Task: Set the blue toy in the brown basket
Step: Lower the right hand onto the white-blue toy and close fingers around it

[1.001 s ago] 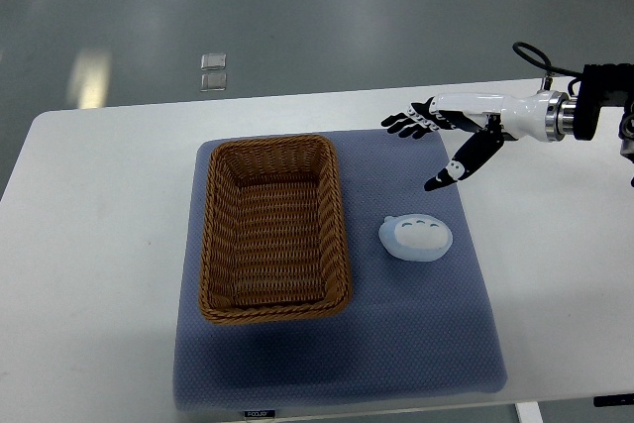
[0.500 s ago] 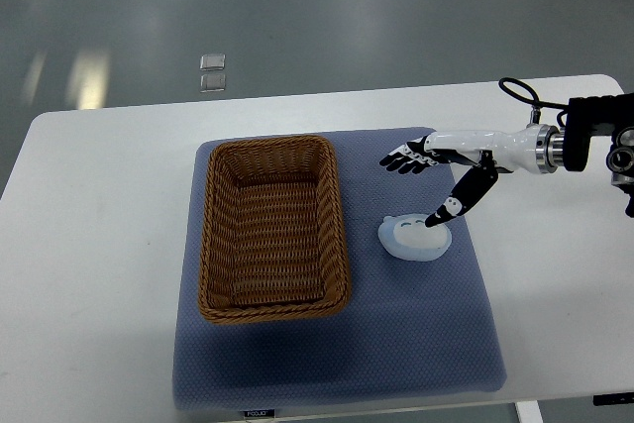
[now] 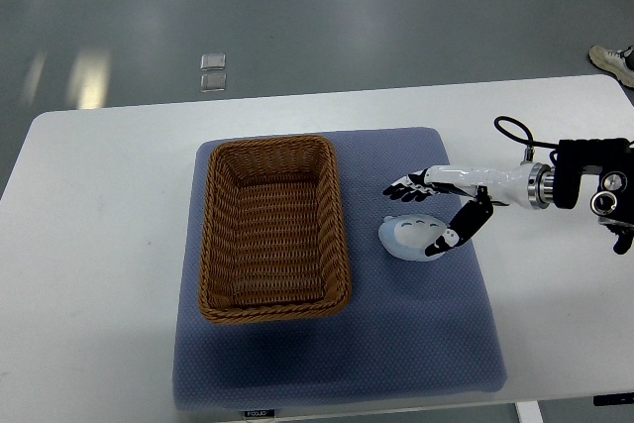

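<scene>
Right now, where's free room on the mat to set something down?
Free: the mat strip in front of the basket, and the near right corner. Basket interior is empty too. Crowded: right of the basket, where the toy sits under the robot hand.

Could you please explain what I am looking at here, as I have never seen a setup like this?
This is one camera looking steeply down on a humanoid robot's workspace. Its right hand, white with black fingers, reaches in from the picture's right edge; the left arm is not visible. On the white table lies a blue-grey mat. On it are an empty brown basket and, beside it, a pale blue toy. The hand is spread over the toy, thumb on its right side, not yet gripping it. A shoe shows top right.
</scene>
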`<state>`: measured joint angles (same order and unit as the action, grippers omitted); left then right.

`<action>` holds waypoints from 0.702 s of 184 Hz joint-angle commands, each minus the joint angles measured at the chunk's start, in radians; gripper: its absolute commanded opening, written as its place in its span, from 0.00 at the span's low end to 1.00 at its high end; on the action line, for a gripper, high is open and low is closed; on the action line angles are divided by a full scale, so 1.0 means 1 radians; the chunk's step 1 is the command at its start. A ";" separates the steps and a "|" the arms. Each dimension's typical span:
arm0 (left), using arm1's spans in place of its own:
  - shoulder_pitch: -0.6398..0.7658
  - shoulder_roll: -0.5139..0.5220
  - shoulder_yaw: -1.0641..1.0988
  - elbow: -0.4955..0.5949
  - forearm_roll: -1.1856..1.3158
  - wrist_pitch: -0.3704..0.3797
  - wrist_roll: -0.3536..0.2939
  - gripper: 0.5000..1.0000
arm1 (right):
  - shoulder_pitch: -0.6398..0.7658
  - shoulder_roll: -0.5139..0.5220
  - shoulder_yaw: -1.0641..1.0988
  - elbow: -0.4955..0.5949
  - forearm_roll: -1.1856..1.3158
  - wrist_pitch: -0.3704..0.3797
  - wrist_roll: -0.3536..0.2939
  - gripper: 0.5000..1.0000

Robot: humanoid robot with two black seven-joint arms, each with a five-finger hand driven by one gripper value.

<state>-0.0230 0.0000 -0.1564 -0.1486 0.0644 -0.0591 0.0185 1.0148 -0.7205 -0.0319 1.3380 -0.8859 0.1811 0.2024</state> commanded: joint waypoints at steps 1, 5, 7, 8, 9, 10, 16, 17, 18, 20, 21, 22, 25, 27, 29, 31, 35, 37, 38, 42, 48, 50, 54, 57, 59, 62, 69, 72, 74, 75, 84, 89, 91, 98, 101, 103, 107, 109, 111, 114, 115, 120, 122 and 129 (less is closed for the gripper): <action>0.000 0.000 0.000 0.001 0.000 -0.001 0.000 1.00 | -0.018 0.015 0.000 -0.013 -0.008 -0.020 0.000 0.81; 0.000 0.000 0.000 0.001 0.000 0.001 0.000 1.00 | -0.021 0.018 0.000 -0.016 -0.011 -0.025 0.002 0.81; 0.000 0.000 0.000 0.001 0.000 0.001 0.000 1.00 | -0.022 0.019 0.000 -0.017 -0.013 -0.028 0.000 0.81; 0.000 0.000 0.000 0.001 0.000 -0.001 0.000 1.00 | -0.025 0.021 0.000 -0.019 -0.014 -0.029 0.002 0.81; 0.000 0.000 0.000 0.001 0.000 -0.001 0.000 1.00 | -0.025 0.021 0.000 -0.019 -0.015 -0.029 0.002 0.81; 0.000 0.000 0.000 0.001 0.000 -0.001 0.000 1.00 | -0.027 0.023 0.000 -0.020 -0.016 -0.031 0.002 0.81; 0.000 0.000 0.000 0.001 0.000 0.001 0.000 1.00 | -0.033 0.027 0.000 -0.022 -0.021 -0.034 0.002 0.81; 0.000 0.000 0.000 0.001 0.000 0.001 0.000 1.00 | -0.033 0.027 0.000 -0.022 -0.021 -0.034 0.002 0.81; 0.000 0.000 0.000 0.001 0.000 0.001 0.000 1.00 | -0.035 0.029 0.000 -0.022 -0.022 -0.035 0.002 0.81; 0.000 0.000 0.000 0.001 0.000 0.001 0.000 1.00 | -0.035 0.032 0.000 -0.023 -0.024 -0.037 0.002 0.81; 0.000 0.000 0.000 0.001 0.000 0.001 0.000 1.00 | -0.035 0.032 0.000 -0.023 -0.024 -0.037 0.002 0.81; 0.000 0.000 0.000 0.001 0.000 0.001 0.000 1.00 | -0.036 0.035 0.000 -0.023 -0.025 -0.038 0.002 0.81; 0.000 0.000 0.000 0.001 0.000 0.001 0.000 1.00 | -0.038 0.035 0.000 -0.025 -0.025 -0.040 0.002 0.81; 0.000 0.000 0.000 0.001 0.000 0.001 0.000 1.00 | -0.039 0.038 0.000 -0.026 -0.027 -0.042 0.003 0.81; 0.000 0.000 0.000 0.001 0.000 0.001 0.000 1.00 | -0.041 0.041 0.000 -0.028 -0.027 -0.043 0.002 0.81; 0.000 0.000 0.000 0.001 0.000 -0.001 0.000 1.00 | -0.042 0.042 0.001 -0.029 -0.027 -0.045 0.003 0.81; 0.000 0.000 0.000 0.001 0.000 0.001 0.000 1.00 | -0.045 0.046 0.000 -0.034 -0.027 -0.048 0.003 0.81; 0.000 0.000 0.000 0.001 0.000 -0.001 0.000 1.00 | -0.047 0.047 0.001 -0.036 -0.027 -0.049 0.003 0.81; 0.000 0.000 0.000 0.001 0.000 -0.001 0.000 1.00 | -0.047 0.047 0.001 -0.036 -0.027 -0.049 0.003 0.81; 0.000 0.000 0.000 0.001 0.000 0.001 0.000 1.00 | -0.050 0.052 0.000 -0.039 -0.027 -0.054 0.003 0.80; 0.000 0.000 0.000 0.001 0.000 -0.001 0.000 1.00 | -0.055 0.056 0.000 -0.043 -0.028 -0.060 0.003 0.80; 0.000 0.000 0.000 0.001 0.000 0.001 0.000 1.00 | -0.056 0.059 0.000 -0.045 -0.028 -0.061 0.003 0.80; 0.000 0.000 0.000 0.001 0.000 0.001 0.000 1.00 | -0.058 0.061 0.000 -0.049 -0.028 -0.065 0.003 0.80; 0.000 0.000 0.000 0.003 0.000 0.001 0.000 1.00 | -0.061 0.065 0.000 -0.052 -0.028 -0.066 0.003 0.79; 0.000 0.000 0.000 0.001 0.000 0.001 0.000 1.00 | -0.061 0.065 0.000 -0.054 -0.030 -0.068 0.003 0.79; 0.000 0.000 0.000 0.003 0.002 0.001 0.000 1.00 | -0.062 0.067 0.000 -0.056 -0.030 -0.068 0.003 0.79; 0.000 0.000 0.000 0.003 0.000 0.001 0.000 1.00 | -0.068 0.072 0.001 -0.059 -0.036 -0.069 0.003 0.77; 0.000 0.000 0.000 0.003 0.000 0.001 0.000 1.00 | -0.070 0.073 0.001 -0.060 -0.038 -0.071 0.003 0.77; 0.000 0.000 0.000 0.003 0.000 0.001 0.000 1.00 | -0.070 0.075 0.001 -0.062 -0.041 -0.071 0.003 0.76; 0.000 0.000 0.000 0.003 0.000 0.001 0.000 1.00 | -0.071 0.076 0.003 -0.065 -0.042 -0.071 0.005 0.75; 0.000 0.000 0.000 0.003 0.000 0.001 0.000 1.00 | -0.076 0.082 0.003 -0.074 -0.050 -0.077 0.005 0.72; 0.000 0.000 -0.002 0.003 0.000 0.001 0.000 1.00 | -0.079 0.088 0.003 -0.082 -0.050 -0.086 0.006 0.68; 0.000 0.000 -0.002 0.003 0.000 0.001 0.000 1.00 | -0.081 0.090 0.003 -0.085 -0.050 -0.089 0.006 0.65; 0.000 0.000 -0.002 0.003 0.000 0.001 0.000 1.00 | -0.085 0.095 0.003 -0.094 -0.050 -0.098 0.006 0.58; 0.000 0.000 -0.002 0.003 0.000 -0.001 0.000 1.00 | -0.087 0.096 0.003 -0.097 -0.050 -0.103 0.008 0.56; 0.000 0.000 -0.002 0.003 0.000 0.001 0.000 1.00 | -0.090 0.098 0.003 -0.099 -0.050 -0.106 0.008 0.54; 0.000 0.000 -0.002 0.003 0.000 0.001 0.000 1.00 | -0.093 0.102 0.003 -0.103 -0.051 -0.112 0.011 0.49; 0.000 0.000 -0.002 0.003 0.000 0.001 0.000 1.00 | -0.094 0.102 0.001 -0.105 -0.051 -0.114 0.012 0.45; 0.000 0.000 -0.002 0.003 0.000 0.001 0.000 1.00 | -0.094 0.104 0.001 -0.106 -0.051 -0.115 0.015 0.43; 0.000 0.000 -0.002 0.003 0.000 0.001 0.000 1.00 | -0.096 0.105 0.001 -0.106 -0.051 -0.120 0.018 0.39; 0.000 0.000 -0.002 0.003 0.000 0.001 0.000 1.00 | -0.096 0.105 0.001 -0.106 -0.051 -0.120 0.018 0.39; 0.000 0.000 -0.002 0.003 0.000 0.001 0.000 1.00 | -0.096 0.105 0.001 -0.108 -0.051 -0.124 0.022 0.33; 0.000 0.000 -0.002 0.003 0.000 -0.001 0.000 1.00 | -0.096 0.105 0.003 -0.108 -0.051 -0.126 0.022 0.32; 0.000 0.000 -0.002 0.003 0.000 0.001 0.000 1.00 | -0.096 0.105 0.003 -0.108 -0.051 -0.130 0.023 0.30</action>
<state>-0.0230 0.0000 -0.1578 -0.1457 0.0644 -0.0584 0.0183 0.9223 -0.6189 -0.0290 1.2353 -0.9366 0.0667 0.2181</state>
